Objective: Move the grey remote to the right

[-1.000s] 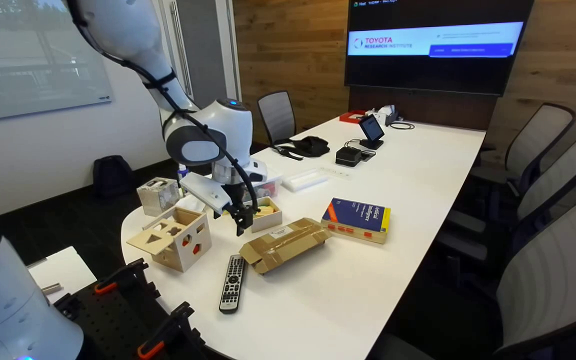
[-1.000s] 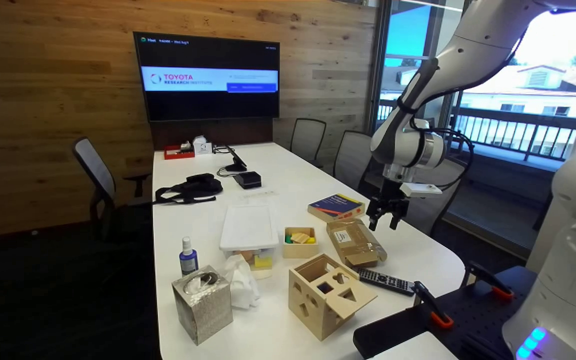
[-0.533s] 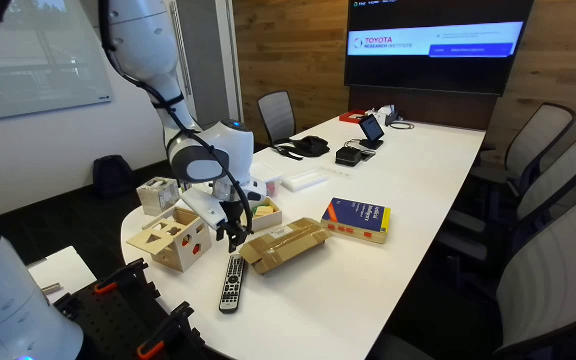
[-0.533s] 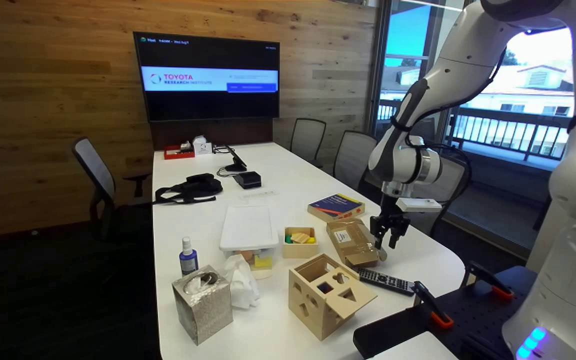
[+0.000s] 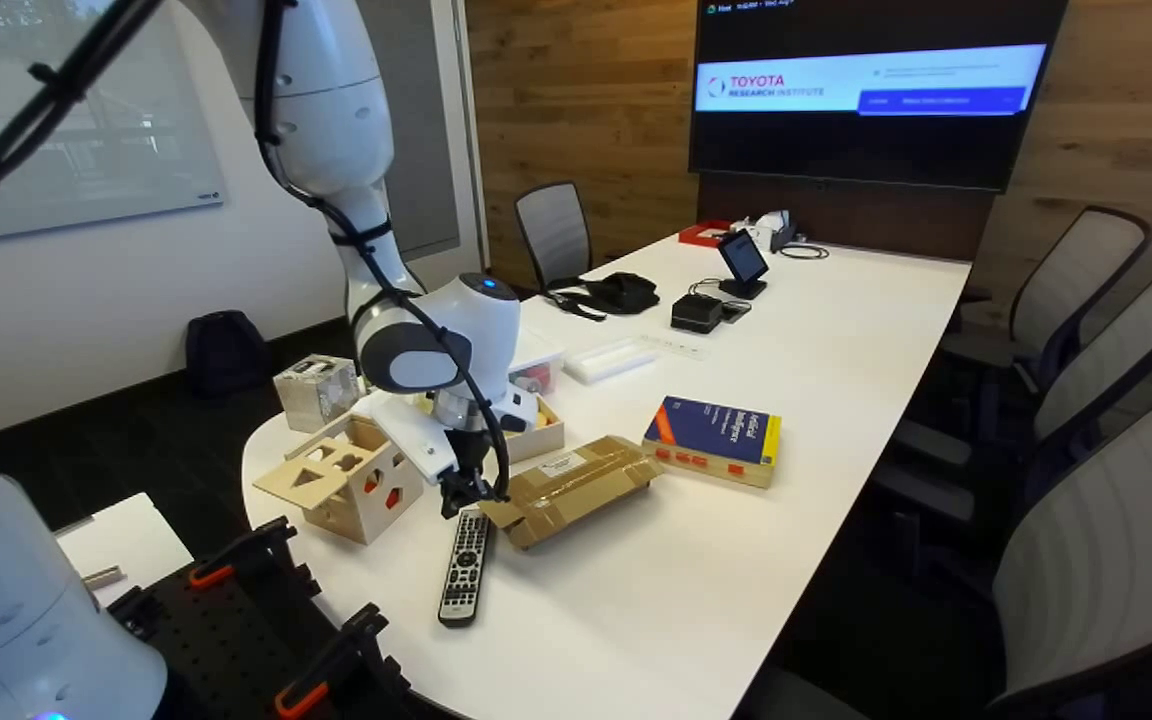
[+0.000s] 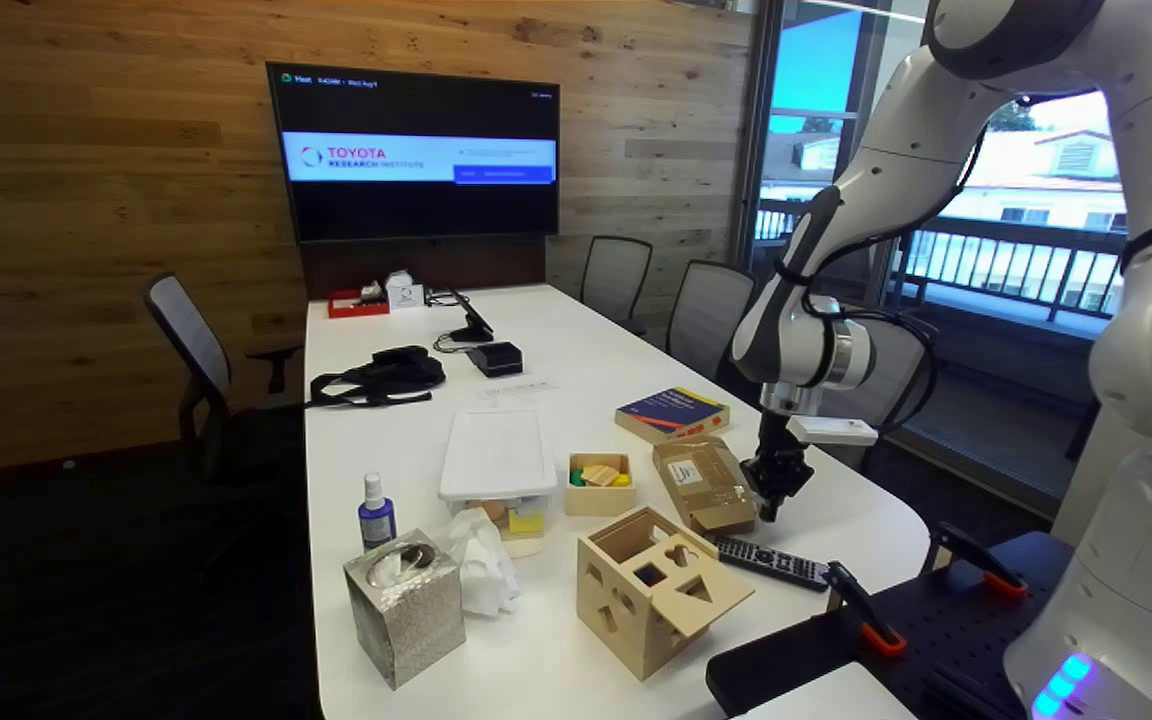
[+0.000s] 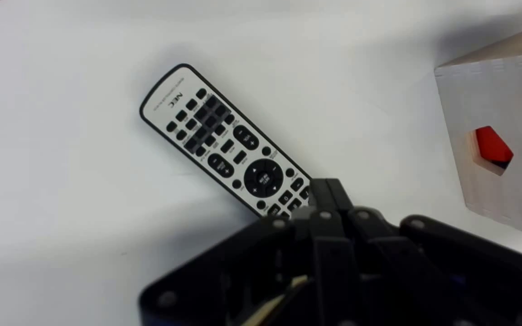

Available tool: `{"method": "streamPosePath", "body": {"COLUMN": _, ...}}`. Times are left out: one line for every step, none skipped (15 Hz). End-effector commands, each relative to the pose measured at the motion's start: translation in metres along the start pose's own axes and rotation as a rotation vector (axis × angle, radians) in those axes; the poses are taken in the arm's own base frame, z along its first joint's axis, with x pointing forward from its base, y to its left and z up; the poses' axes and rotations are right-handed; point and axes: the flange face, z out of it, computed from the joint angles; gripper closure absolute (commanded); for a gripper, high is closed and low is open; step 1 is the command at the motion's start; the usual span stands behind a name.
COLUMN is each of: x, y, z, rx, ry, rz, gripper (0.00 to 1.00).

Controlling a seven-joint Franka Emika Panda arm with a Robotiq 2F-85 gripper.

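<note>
Below the claw (image 7: 327, 184), the grey remote (image 7: 224, 145) lies flat with its dark keys facing up. In the wrist view the claw's two fingers (image 7: 319, 195) are pressed together, and they hide part of the remote's number-key end; the end lettered NEC points away from the claw. In an exterior view, a strip of the white worktop (image 6: 788, 537) shows between the fingers and the remote, so the two stand apart. Just beside the claw lies a tan cardboard box (image 6: 701, 482); whether it touches the claw I cannot tell. Also near the claw, on its other side, stands a wooden shape box (image 5: 364, 495) with cut-out holes. Farther from the claw lie a thick blue-and-yellow book (image 6: 673, 412), past the cardboard box, and a small wooden tray (image 6: 601, 503) of coloured blocks. Well apart from the claw are a plastic bin (image 6: 496, 455) with a white lid, a spray bottle (image 6: 377, 522) and a silvery tissue box (image 6: 406, 620).
</note>
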Motion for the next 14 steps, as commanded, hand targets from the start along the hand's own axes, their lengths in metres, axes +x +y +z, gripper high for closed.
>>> {"method": "streamPosePath", "body": {"x": 0.008, "y": -0.001, "z": 0.014, "rx": 0.001, "ry": 0.005, "rz": 0.021, "gripper": 1.00}}
{"method": "streamPosePath", "body": {"x": 0.010, "y": -0.002, "z": 0.018, "rx": 0.002, "ry": 0.001, "rz": 0.020, "gripper": 1.00}}
{"method": "streamPosePath", "body": {"x": 0.010, "y": -0.002, "z": 0.022, "rx": 0.002, "ry": -0.005, "rz": 0.020, "gripper": 1.00}}
{"method": "streamPosePath", "body": {"x": 0.011, "y": -0.002, "z": 0.025, "rx": 0.000, "ry": -0.011, "rz": 0.024, "gripper": 1.00}}
{"method": "streamPosePath", "body": {"x": 0.011, "y": -0.002, "z": 0.028, "rx": -0.001, "ry": -0.015, "rz": 0.028, "gripper": 1.00}}
{"method": "streamPosePath", "body": {"x": 0.011, "y": -0.001, "z": 0.032, "rx": -0.004, "ry": -0.019, "rz": 0.034, "gripper": 1.00}}
{"method": "streamPosePath", "body": {"x": 0.011, "y": -0.001, "z": 0.035, "rx": -0.005, "ry": -0.023, "rz": 0.044, "gripper": 1.00}}
{"method": "streamPosePath", "body": {"x": 0.011, "y": 0.000, "z": 0.038, "rx": -0.007, "ry": -0.028, "rz": 0.048, "gripper": 1.00}}
{"method": "streamPosePath", "body": {"x": 0.011, "y": 0.000, "z": 0.041, "rx": -0.006, "ry": -0.034, "rz": 0.055, "gripper": 1.00}}
{"method": "streamPosePath", "body": {"x": 0.011, "y": 0.000, "z": 0.044, "rx": -0.010, "ry": -0.036, "rz": 0.062, "gripper": 1.00}}
{"method": "streamPosePath", "body": {"x": 0.011, "y": 0.001, "z": 0.047, "rx": -0.011, "ry": -0.036, "rz": 0.065, "gripper": 1.00}}
{"method": "streamPosePath", "body": {"x": 0.011, "y": 0.002, "z": 0.050, "rx": -0.009, "ry": -0.038, "rz": 0.067, "gripper": 1.00}}
{"method": "streamPosePath", "body": {"x": 0.011, "y": 0.002, "z": 0.052, "rx": -0.009, "ry": -0.038, "rz": 0.073, "gripper": 1.00}}
{"method": "streamPosePath", "body": {"x": 0.012, "y": 0.003, "z": 0.055, "rx": -0.012, "ry": -0.038, "rz": 0.078, "gripper": 1.00}}
